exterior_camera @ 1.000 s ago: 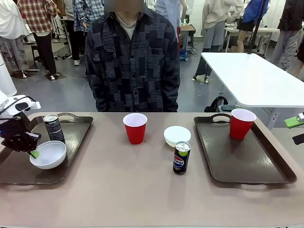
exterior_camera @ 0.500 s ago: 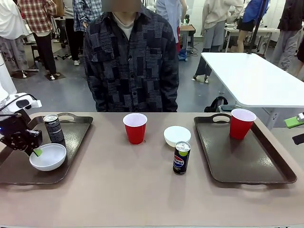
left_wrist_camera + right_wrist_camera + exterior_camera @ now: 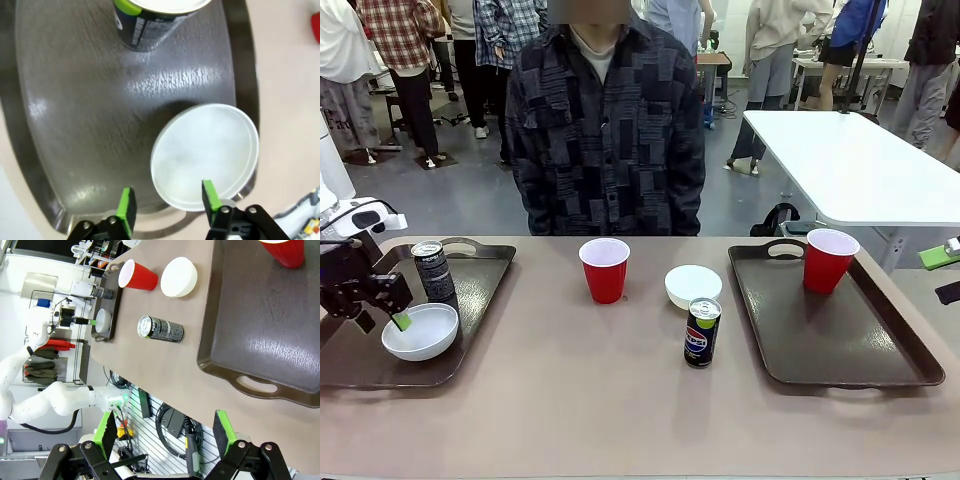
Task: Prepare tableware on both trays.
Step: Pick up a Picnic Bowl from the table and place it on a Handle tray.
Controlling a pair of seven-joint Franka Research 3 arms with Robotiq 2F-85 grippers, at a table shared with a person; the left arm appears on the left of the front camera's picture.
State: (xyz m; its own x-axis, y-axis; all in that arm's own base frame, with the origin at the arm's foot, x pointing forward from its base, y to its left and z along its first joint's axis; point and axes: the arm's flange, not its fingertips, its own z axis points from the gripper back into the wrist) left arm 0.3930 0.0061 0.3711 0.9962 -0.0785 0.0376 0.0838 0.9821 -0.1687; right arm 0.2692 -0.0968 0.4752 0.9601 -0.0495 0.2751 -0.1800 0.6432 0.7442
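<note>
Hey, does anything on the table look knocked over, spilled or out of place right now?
Nothing is spilled or tipped. A red cup, a bowl and the Pepsi can stand on the bare table between the left tray and right tray, on neither one, so they look unplaced.

Place: robotics lab in an open hall.
Evidence:
- White jointed robot arm (image 3: pixel 50 402) mounted beside a beige worktable (image 3: pixel 620 410).
- Slatted panel (image 3: pixel 155 435) hung with black cables (image 3: pixel 172 427) below the worktable's edge.
- White folding table (image 3: pixel 850 160) on a bare grey floor (image 3: pixel 450 195).
- Another bench (image 3: pixel 840 65) at the back.
- Clothed mannequins standing in groups across the room, and one person at the worktable's far side.
</note>
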